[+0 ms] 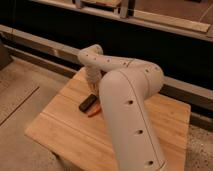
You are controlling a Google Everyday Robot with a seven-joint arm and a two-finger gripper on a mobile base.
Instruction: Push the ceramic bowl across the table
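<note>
Gripper (93, 85): low over the counter's (57, 127) far side; open or closed, I cannot tell
Dark block (87, 103): just beside it

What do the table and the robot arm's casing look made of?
The table: light wood, matte, with plank seams showing. The arm casing: smooth white shell, likely plastic, with a soft sheen. The gripper hangs over the table's far side.
</note>
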